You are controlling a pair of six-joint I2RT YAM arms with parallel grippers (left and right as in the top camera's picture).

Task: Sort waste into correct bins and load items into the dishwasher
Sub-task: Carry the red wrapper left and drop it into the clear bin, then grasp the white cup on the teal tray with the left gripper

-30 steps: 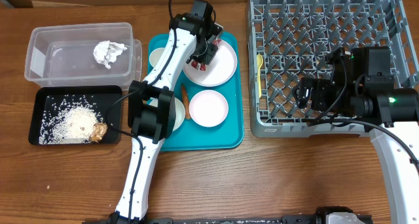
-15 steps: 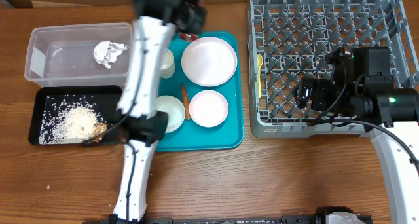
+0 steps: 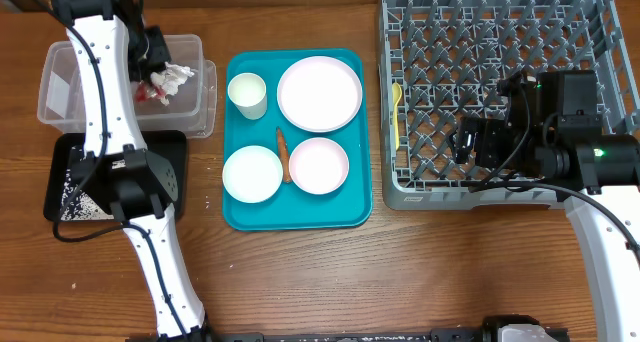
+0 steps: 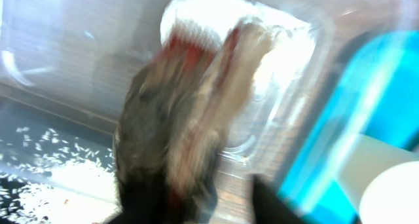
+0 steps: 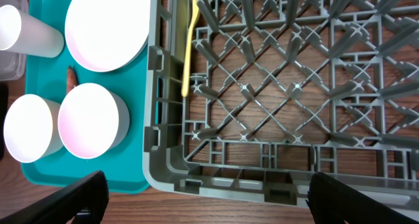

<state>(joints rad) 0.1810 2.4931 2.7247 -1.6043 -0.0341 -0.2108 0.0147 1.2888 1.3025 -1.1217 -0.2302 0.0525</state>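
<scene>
The left gripper (image 3: pixel 150 84) hangs over the tub (image 3: pixel 60 77) at the table's far-left corner, with the wrapper (image 3: pixel 147 93) at its fingers, just beside the napkin (image 3: pixel 178 74). The wrist view is too smeared to tell how wide the jaws stand or whether they grip it. The tub lies straight below, so a release should land there. The right gripper (image 5: pixel 206 192) stands wide and empty over the rack's (image 3: pixel 500 42) near edge. The carrot stick (image 3: pixel 284 154) lies on the tray (image 3: pixel 235 217), long axis far-to-near, nearer the left arm
</scene>
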